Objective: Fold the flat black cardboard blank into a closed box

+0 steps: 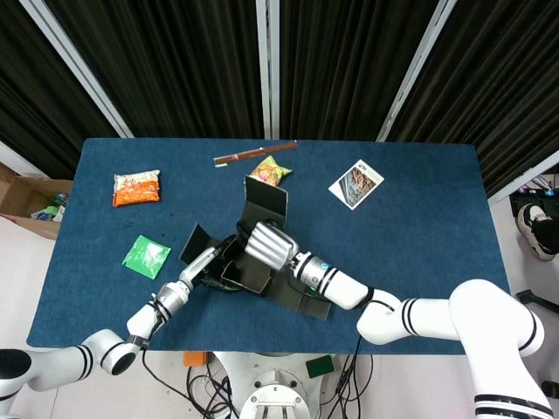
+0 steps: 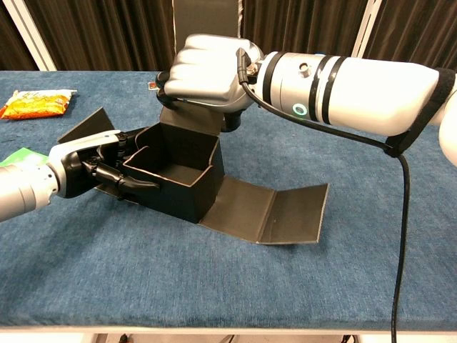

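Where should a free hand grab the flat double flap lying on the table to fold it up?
Probably the outer edge of the flat flap, the end farthest from the box. It tilts up off the table, so slide fingers under that free edge from the robot's right side and lift toward the box. The crease mid-flap suggests gripping beyond it gives most leverage.
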You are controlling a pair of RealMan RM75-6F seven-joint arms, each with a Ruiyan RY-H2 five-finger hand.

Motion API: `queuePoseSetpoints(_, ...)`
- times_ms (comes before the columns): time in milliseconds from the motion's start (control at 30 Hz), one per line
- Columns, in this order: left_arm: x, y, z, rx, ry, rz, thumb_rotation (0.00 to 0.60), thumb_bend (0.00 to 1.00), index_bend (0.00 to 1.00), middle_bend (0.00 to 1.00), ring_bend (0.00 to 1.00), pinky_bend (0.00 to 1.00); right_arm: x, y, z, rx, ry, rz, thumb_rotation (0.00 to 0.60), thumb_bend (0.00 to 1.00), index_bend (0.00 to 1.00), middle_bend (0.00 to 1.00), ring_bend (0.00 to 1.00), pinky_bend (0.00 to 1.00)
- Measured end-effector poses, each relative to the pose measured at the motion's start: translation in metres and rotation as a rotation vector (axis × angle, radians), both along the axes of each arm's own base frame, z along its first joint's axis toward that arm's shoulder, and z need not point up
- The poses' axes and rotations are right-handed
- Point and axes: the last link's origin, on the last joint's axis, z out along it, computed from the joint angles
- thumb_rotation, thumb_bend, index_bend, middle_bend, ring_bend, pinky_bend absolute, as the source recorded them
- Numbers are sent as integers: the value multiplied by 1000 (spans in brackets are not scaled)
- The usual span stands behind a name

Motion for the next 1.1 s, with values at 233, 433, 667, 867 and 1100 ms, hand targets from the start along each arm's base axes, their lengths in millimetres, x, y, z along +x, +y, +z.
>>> queuePoseSetpoints(233, -1, 0, -2, -21, -49, 30, 600, 0, 6, 53, 597, 770, -2, -4, -2, 45, -52, 17, 600, 347, 343, 305, 753, 1000)
queuePoseSetpoints(433, -1, -1, -6, -26, -53, 16, 600, 0, 81, 159, 620, 762, -6, -9, -4, 61, -95, 22, 600, 349, 327, 290, 752, 1000)
queuePoseSetpoints(667, 1, 1, -8, 2, -31, 12, 600, 0, 146, 221, 627, 762, -10, -7, -7, 83, -136, 11, 600, 350, 231, 237, 752, 1000)
queuePoseSetpoints(867, 1, 1, -6, 21, -19, 20, 600, 0, 185, 250, 634, 762, -13, -6, -6, 95, -175, -31, 600, 216, 0, 27, 701, 1000)
queuePoseSetpoints(1100, -1, 1, -4, 28, -4, 32, 600, 0, 197, 253, 634, 762, -20, -5, -1, 118, -245, -140, 600, 0, 0, 0, 661, 1000)
